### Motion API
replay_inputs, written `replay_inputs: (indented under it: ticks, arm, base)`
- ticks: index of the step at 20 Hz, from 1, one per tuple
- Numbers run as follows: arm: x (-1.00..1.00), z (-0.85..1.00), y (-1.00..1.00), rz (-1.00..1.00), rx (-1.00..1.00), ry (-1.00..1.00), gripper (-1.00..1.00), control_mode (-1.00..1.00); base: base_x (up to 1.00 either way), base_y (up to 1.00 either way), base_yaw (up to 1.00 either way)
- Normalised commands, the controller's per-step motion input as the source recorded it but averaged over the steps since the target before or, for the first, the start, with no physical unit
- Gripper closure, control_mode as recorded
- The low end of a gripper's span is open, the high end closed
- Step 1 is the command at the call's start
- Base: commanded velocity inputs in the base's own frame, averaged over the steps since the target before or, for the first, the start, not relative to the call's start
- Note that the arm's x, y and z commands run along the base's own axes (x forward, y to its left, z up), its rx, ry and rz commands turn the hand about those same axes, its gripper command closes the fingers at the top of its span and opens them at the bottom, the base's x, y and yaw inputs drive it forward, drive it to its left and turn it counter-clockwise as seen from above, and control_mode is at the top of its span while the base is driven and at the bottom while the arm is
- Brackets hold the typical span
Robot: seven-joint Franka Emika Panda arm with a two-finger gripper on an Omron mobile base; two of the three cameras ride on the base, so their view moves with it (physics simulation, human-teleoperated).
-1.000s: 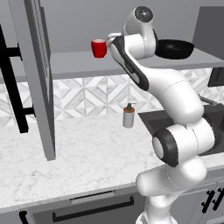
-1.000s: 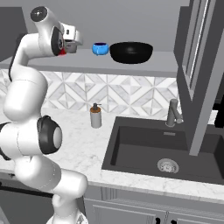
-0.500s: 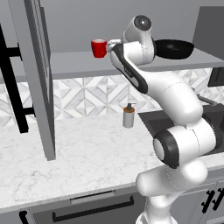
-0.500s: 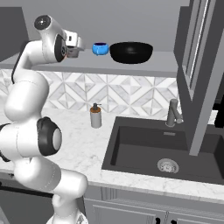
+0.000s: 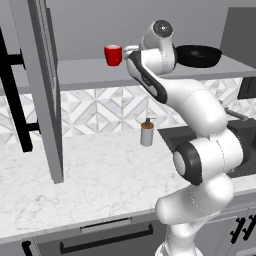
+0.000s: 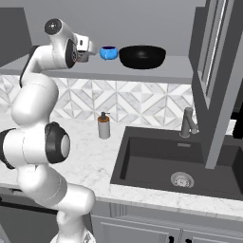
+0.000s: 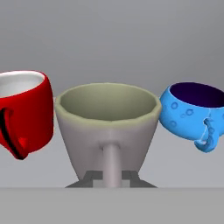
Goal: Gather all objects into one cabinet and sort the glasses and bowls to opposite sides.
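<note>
In the hand view the grey-olive cup (image 7: pixel 108 127) stands right in front of me, its handle between my fingertips, and my gripper (image 7: pixel 112 179) is still open. The red cup (image 7: pixel 24 113) is close on its left and the small blue cup (image 7: pixel 192 113) close on its right. From the base views, my gripper (image 5: pixel 131 50) (image 6: pixel 87 51) is at the cabinet shelf (image 5: pixel 80 72), just right of the red cup (image 5: pixel 113 55) and left of the blue cup (image 6: pixel 108 52). The wide black bowl (image 6: pixel 142 57) sits further right on the shelf.
The tall grey cabinet door (image 5: pixel 45 90) with its black bar handle stands open at the left; another door (image 6: pixel 216 80) hangs open at the right. Below on the marble counter are a soap dispenser (image 6: pixel 104 126), the dark sink (image 6: pixel 180 161) and a faucet (image 6: pixel 188 122).
The hand has edged a little along the shelf toward the blue cup, and the upper arm has swung slightly. The red cup, the blue cup and the black bowl have stayed in place.
</note>
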Motion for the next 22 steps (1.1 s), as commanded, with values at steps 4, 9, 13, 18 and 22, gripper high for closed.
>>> replay_inputs:
  ticks: [4, 9, 13, 18, 22]
  arm:
    - [0.28, -0.11, 0.0, 0.0, 0.0, 0.0, 1.0, -1.0]
    - [0.2, -0.1, 0.0, 0.0, 0.0, 0.0, 1.0, -1.0]
    - [0.18, -0.14, 0.0, 0.0, 0.0, 0.0, 1.0, -1.0]
    - [0.16, -0.17, 0.0, 0.0, 0.0, 0.0, 1.0, -1.0]
    - [0.18, -0.19, 0.0, 0.0, 0.0, 0.0, 1.0, -1.0]
  base:
    - [0.0, 0.0, 0.0]
    - [0.0, 0.0, 0.0]
    - [0.0, 0.0, 0.0]
    - [0.0, 0.0, 0.0]
    - [0.0, 0.0, 0.0]
